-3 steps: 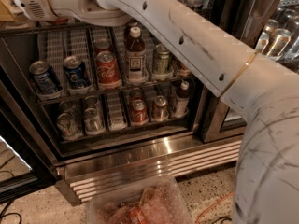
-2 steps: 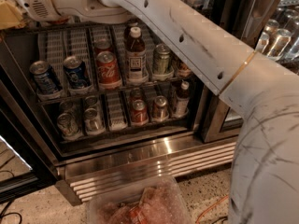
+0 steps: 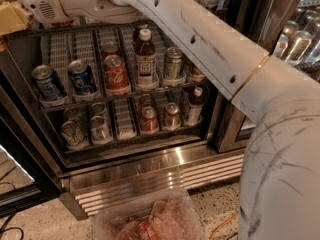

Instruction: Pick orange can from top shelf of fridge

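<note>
The fridge (image 3: 150, 171) stands open in front of me, with a dark interior and a steel base grille. My white arm reaches across the top of the view to the upper left. The gripper (image 3: 9, 18) shows only as a yellowish part at the left edge, at the height of the top shelf. Only the thin front rail of the top shelf (image 3: 35, 33) shows, just under the arm. The orange can is hidden behind the arm or out of view.
The rack below holds two blue cans (image 3: 81, 76), a red Coca-Cola can (image 3: 116, 74), a brown bottle (image 3: 145, 59) and a green can (image 3: 173, 63). The lowest rack holds several more cans. A clear plastic bin (image 3: 150, 219) sits on the floor in front. Another cooler door (image 3: 295, 39) is at the right.
</note>
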### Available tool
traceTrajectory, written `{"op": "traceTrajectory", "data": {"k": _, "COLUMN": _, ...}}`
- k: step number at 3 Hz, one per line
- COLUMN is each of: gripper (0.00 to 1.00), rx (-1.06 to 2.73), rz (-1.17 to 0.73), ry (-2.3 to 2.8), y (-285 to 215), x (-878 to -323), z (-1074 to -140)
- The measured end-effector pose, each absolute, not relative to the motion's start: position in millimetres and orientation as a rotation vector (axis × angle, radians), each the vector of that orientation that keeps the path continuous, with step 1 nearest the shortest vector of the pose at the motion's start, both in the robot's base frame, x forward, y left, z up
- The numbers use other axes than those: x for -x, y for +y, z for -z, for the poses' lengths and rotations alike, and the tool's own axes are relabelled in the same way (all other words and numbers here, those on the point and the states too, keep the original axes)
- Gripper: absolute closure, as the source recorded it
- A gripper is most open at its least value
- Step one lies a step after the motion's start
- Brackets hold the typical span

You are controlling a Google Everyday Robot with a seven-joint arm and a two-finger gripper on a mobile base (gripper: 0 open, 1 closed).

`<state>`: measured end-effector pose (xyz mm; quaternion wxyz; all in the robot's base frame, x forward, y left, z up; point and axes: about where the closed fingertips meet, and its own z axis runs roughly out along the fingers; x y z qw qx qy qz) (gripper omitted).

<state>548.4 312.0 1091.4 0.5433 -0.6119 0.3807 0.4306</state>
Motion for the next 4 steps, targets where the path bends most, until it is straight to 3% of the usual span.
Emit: {"op": "traceTrajectory", "data": {"k": 4, "gripper": 1.0, "rx": 1.503, "rz": -1.036, "ry": 0.955, "y": 295, "x": -537, "z": -1072}}
